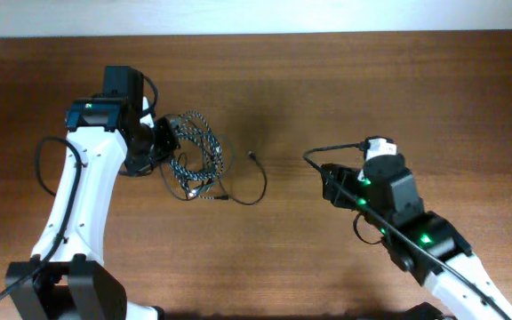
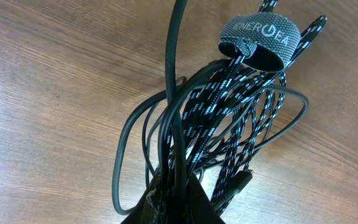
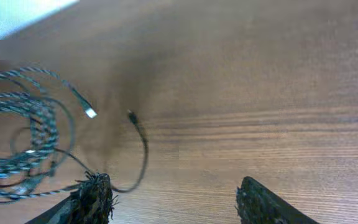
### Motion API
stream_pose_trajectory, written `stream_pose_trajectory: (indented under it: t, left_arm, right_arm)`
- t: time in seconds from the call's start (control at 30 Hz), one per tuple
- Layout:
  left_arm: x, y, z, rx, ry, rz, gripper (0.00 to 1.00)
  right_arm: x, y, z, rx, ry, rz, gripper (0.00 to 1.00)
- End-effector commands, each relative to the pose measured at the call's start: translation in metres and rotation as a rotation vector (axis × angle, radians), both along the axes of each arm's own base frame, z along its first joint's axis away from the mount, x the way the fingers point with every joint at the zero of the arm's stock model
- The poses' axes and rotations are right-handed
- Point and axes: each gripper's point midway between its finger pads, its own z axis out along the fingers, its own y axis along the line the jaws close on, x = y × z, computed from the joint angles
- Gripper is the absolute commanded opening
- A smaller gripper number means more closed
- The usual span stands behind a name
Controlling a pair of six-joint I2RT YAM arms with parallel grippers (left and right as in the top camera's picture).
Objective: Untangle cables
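Overhead view: you have the cable bundle (image 1: 194, 158) hanging at about 9 o'clock from the centre of the worktop (image 1: 345, 80), with your left claw (image 1: 163, 142) at the bundle's 9 o'clock edge. Left wrist view: that claw is closed tight, pinching several strands at the frame's 6 o'clock. The speckled braided cord (image 2: 241, 118) and the thin black cords (image 2: 176, 74) fan upward from the pinch. A grey lettered strap (image 2: 257, 34) wraps the braided loops at 1 o'clock. On the overhead, one thin black cord curves out of the bundle toward 3 o'clock, its plug end (image 1: 252, 156) lying free on the wood. Your right claw (image 3: 173, 190) sits well apart at 3 o'clock from the bundle, facing it, fingers spread wide with nothing between them. Right wrist view: you can see a white-tipped plug (image 3: 90, 112) of the braided cord near the black plug end, not touching it.
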Motion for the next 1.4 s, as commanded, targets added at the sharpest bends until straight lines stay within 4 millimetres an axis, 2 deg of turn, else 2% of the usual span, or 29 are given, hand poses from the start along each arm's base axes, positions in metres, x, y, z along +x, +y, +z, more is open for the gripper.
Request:
stream_pose_trajectory:
  t: [0.0,0.07,0.13,0.3,0.37,0.43,0.47,0.5,0.53,0.57,0.6,0.7,0.8,0.9,0.93,0.97,1.0,1.07,1.13,1.17,1.2,1.23,1.27,1.37]
  left_arm:
    - [0.001,-0.01,0.022,-0.066,-0.066,0.0,0.0]
    - [0.0,-0.012,0.026,-0.083,-0.07,0.034,0.0]
    - [0.0,-0.012,0.026,-0.096,-0.06,0.081,0.0]
    - [0.002,-0.016,0.03,-0.13,-0.068,0.101,0.0]
    - [0.002,-0.016,0.031,-0.139,-0.064,0.134,0.0]
    - [0.001,-0.017,0.033,-0.143,-0.068,0.134,0.0]
    - [0.001,-0.017,0.034,-0.144,-0.07,0.133,0.0]
    - [0.0,-0.018,0.036,-0.149,-0.076,0.131,0.0]
    - [-0.001,-0.019,0.042,-0.159,-0.094,0.127,0.0]
    - [-0.002,-0.019,0.046,-0.159,-0.107,0.126,0.0]
    - [-0.004,-0.019,0.053,-0.16,-0.128,0.124,0.0]
    - [-0.008,-0.018,0.064,-0.158,-0.166,0.124,0.0]
    - [-0.009,-0.018,0.065,-0.164,-0.162,0.139,0.0]
    - [-0.023,-0.019,0.059,-0.25,-0.019,0.438,0.0]
    - [-0.032,-0.019,0.056,-0.267,0.04,0.53,0.04]
    - [-0.037,-0.019,0.054,-0.275,0.077,0.589,0.06]
    - [-0.037,-0.02,0.055,-0.279,0.077,0.586,0.0]
    - [-0.035,-0.025,0.057,-0.313,0.08,0.574,0.0]
    - [-0.032,-0.033,0.061,-0.37,0.085,0.59,0.0]
    - [-0.032,-0.033,0.061,-0.376,0.092,0.613,0.0]
    - [-0.032,-0.033,0.061,-0.38,0.097,0.628,0.0]
    - [-0.032,-0.033,0.061,-0.381,0.098,0.632,0.0]
    - [-0.032,-0.033,0.061,-0.384,0.1,0.63,0.0]
    - [-0.038,-0.033,0.059,-0.35,0.093,0.534,0.0]
  right_arm:
    - [-0.004,0.004,0.006,0.027,-0.009,0.026,0.67]
    - [-0.004,0.004,0.005,0.027,-0.005,0.028,0.8]
    - [-0.003,0.005,0.003,0.024,0.001,0.028,0.84]
    - [-0.004,0.006,0.002,0.029,0.006,0.037,0.88]
    - [-0.003,0.007,-0.004,0.021,0.024,0.037,0.88]
    - [-0.002,0.008,-0.012,0.013,0.05,0.04,0.75]
    - [-0.002,0.011,-0.012,0.024,0.051,0.052,0.64]
    - [-0.002,0.016,-0.009,0.043,0.044,0.071,0.49]
    - [-0.002,0.024,-0.004,0.079,0.034,0.106,0.2]
    - [-0.003,0.025,-0.004,0.084,0.037,0.113,0.05]
    - [-0.007,0.032,-0.003,0.113,0.051,0.143,0.04]
    - [-0.01,0.037,-0.003,0.145,0.069,0.157,0.04]
    - [-0.017,0.047,-0.001,0.185,0.088,0.213,0.04]
    - [-0.028,0.063,0.006,0.256,0.107,0.307,0.04]
    - [-0.033,0.072,0.014,0.3,0.102,0.364,0.08]
    - [-0.036,0.077,0.018,0.346,0.118,0.374,0.16]
    - [-0.036,0.077,0.017,0.399,0.17,0.321,0.18]
    - [-0.036,0.082,0.016,0.438,0.211,0.292,0.18]
    - [-0.043,0.11,0.014,0.5,0.266,0.314,0.2]
    - [-0.047,0.121,0.011,0.521,0.301,0.316,0.24]
    - [-0.049,0.133,0.004,0.527,0.327,0.317,0.31]
    - [-0.05,0.145,-0.002,0.52,0.329,0.341,0.33]
    - [-0.047,0.164,-0.013,0.516,0.323,0.382,0.46]
    - [-0.028,0.177,-0.029,0.413,0.169,0.505,0.47]
